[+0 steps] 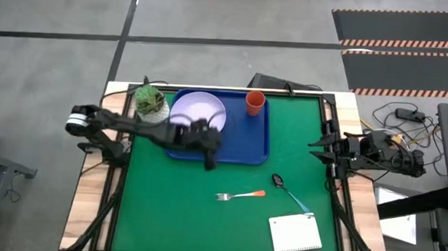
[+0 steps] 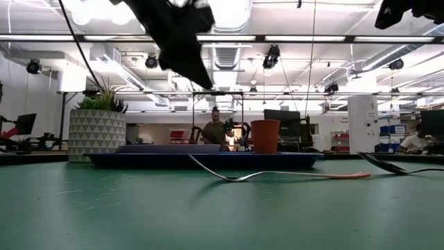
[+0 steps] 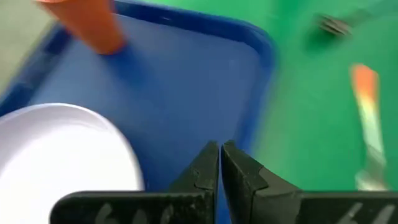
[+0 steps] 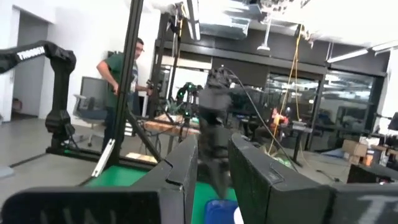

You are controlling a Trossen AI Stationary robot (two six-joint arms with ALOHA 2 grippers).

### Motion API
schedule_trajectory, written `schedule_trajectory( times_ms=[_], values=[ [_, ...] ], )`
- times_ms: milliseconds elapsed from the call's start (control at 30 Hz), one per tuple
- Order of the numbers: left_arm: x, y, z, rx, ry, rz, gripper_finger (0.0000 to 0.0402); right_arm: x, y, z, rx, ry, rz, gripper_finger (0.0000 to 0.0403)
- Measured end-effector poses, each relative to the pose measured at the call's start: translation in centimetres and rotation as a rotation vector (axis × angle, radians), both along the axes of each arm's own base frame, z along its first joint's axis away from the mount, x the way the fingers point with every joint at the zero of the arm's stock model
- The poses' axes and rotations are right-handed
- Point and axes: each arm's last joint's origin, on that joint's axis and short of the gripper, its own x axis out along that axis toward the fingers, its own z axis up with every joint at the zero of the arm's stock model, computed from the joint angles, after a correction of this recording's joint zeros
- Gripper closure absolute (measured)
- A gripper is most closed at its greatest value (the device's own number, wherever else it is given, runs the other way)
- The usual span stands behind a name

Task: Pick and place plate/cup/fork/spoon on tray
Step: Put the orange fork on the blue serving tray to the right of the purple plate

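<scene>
From above, our left gripper [image 1: 209,146] hung over the tray's [image 1: 263,147] near rim, with the fork [image 1: 240,195] just beyond on the mat, lengthwise across the table. Its wrist view showed empty fingers [image 3: 205,168] nearly closed. Our right gripper [image 1: 320,150] waited, jaws apart.

The green table [image 1: 173,207] carries the tray [image 1: 257,146], plant pot [image 1: 151,102], fork [image 1: 239,195], spoon [image 1: 291,192] and notepad [image 1: 295,234].
</scene>
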Motion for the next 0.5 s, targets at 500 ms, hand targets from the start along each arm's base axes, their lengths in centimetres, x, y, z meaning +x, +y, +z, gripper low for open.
schedule_trajectory(
  times_ms=[500],
  values=[
    [-3.7, -8.9, -1.3, 0.066, -0.090, -0.374, 0.0401, 8.0, 0.3, -3.0, 0.126, 0.202, 0.042, 0.0323]
  ],
)
